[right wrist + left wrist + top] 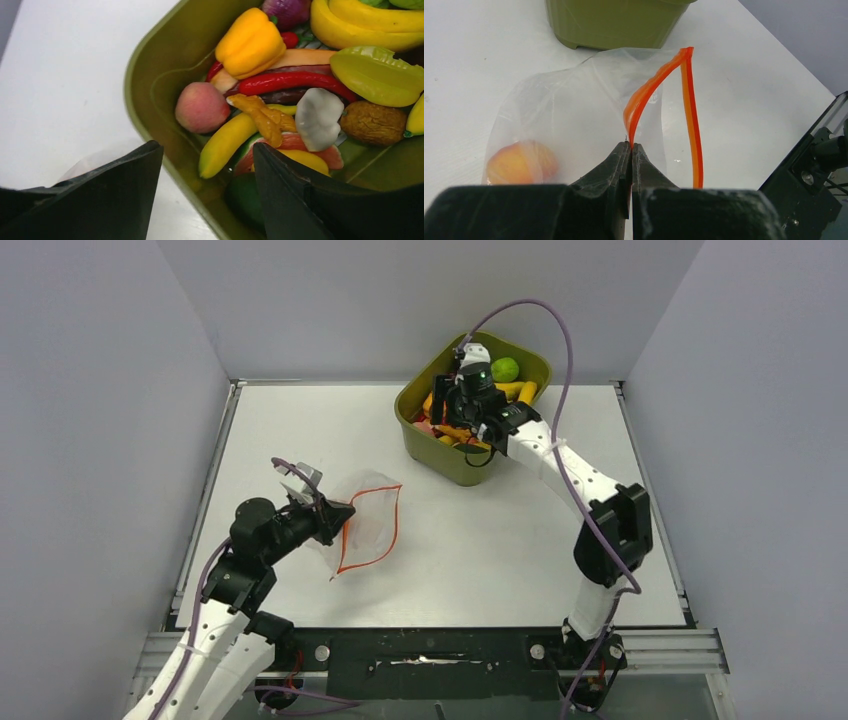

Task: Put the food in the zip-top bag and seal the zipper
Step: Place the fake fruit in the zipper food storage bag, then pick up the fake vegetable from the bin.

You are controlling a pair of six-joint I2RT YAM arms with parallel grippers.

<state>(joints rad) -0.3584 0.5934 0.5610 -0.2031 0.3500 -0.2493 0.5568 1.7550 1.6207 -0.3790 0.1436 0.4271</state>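
Zip-top bag clear, see-through — zipper orange-red. Peach in bag pink-orange with yellow blush. Tub olive-green — holds yellow-orange pepper, glossy red chili, yellow-green star fruit, yellow bananas, bright green lime. Table white.

I'm working in a lab test cell. The white table is boxed in by plain grey panels on its left, right and far sides. An aluminium rail runs along the table's near edge, and the left arm and right arm are bolted there. A purple cable loops above the table. At the table's far side, an olive tub holds plastic toy food.
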